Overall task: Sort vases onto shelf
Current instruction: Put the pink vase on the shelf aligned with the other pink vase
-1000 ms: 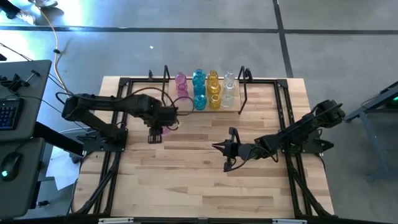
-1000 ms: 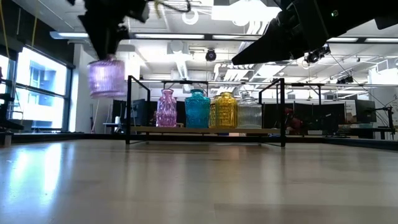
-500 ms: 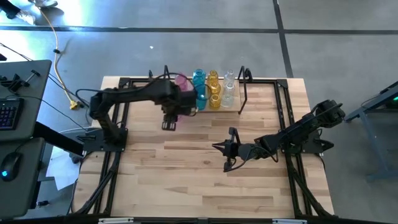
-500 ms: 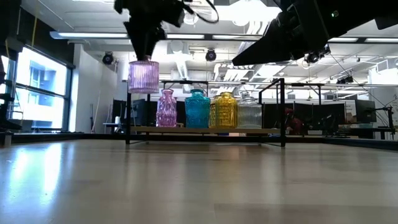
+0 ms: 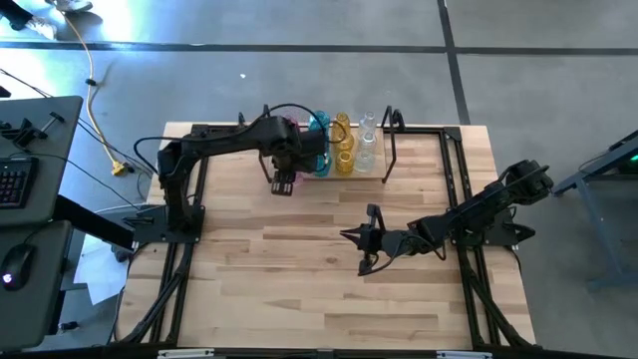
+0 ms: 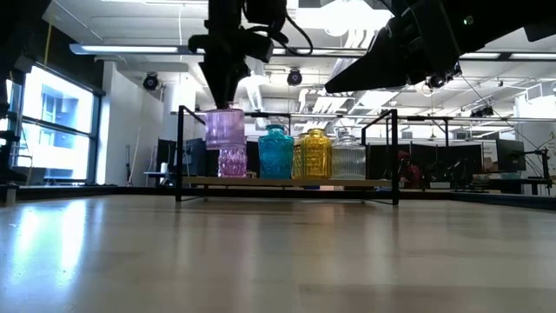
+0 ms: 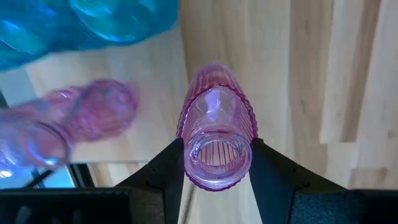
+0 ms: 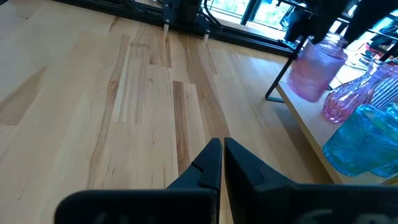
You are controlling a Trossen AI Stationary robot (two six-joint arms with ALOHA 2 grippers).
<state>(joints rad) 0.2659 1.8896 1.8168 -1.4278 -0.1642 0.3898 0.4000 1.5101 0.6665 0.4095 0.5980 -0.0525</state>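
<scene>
Left gripper (image 7: pixel 216 163): jaws clamped on ribbed pink glass vase (image 6: pixel 224 128), held just in front of black wire shelf (image 6: pixel 287 182). Risk: clipping shelved pink vase (image 6: pixel 232 161). Right gripper (image 8: pixel 219 155): jaws clenched, idle.

Both robot arms were matte black, built of blocky jointed segments. A thin black cable (image 5: pixel 289 108) looped over the left arm (image 5: pixel 224 143). Each gripper ended in two dark, tapered, wedge-shaped fingers (image 8: pixel 208 163).
</scene>
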